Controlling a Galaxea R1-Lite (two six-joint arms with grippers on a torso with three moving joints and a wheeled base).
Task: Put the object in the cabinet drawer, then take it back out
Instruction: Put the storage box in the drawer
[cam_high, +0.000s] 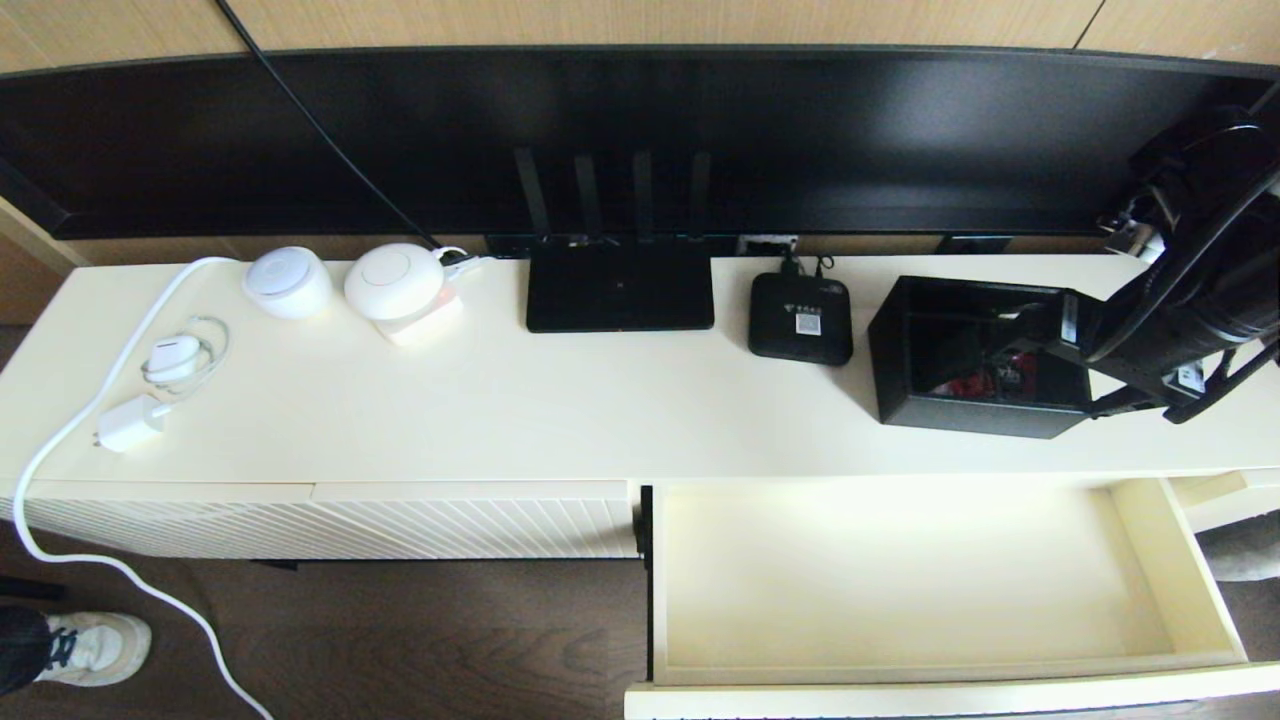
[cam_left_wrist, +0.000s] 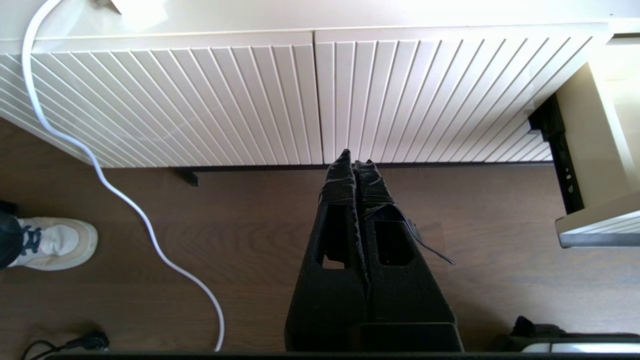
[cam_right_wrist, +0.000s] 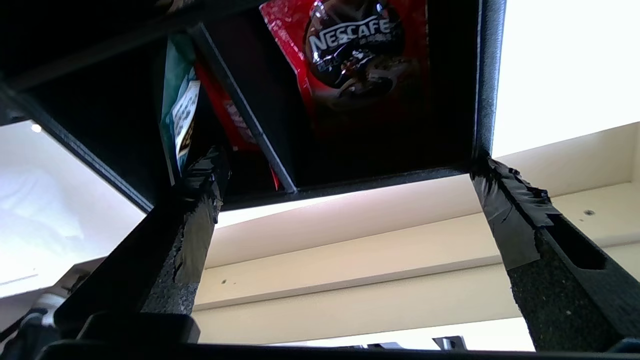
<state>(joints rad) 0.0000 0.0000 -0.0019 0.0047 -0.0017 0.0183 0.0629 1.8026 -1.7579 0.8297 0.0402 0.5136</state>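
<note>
Beside the set-top box (cam_high: 800, 318) on the desk (cam_high: 560, 400), above the open cabinet drawer (cam_high: 900, 580), the organizer box (cam_high: 965, 358) is straddled by the right gripper (cam_right_wrist: 345, 200), fingers (cam_right_wrist: 510, 220) spread wide, while the left gripper (cam_left_wrist: 356, 159) is parked with fingers pressed together.

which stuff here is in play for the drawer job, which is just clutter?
In play: organizer box, open drawer, right claw at the box.
Clutter: router, set-top box, two white round devices, charger, white cable.

A home living room: a long cream TV cabinet (cam_high: 480, 400) on a dark wood floor (cam_high: 400, 640), a big black screen (cam_high: 640, 140) behind it, with a router (cam_high: 620, 290), set-top box (cam_high: 800, 318) and phone charger (cam_high: 130, 425) on top.
</note>
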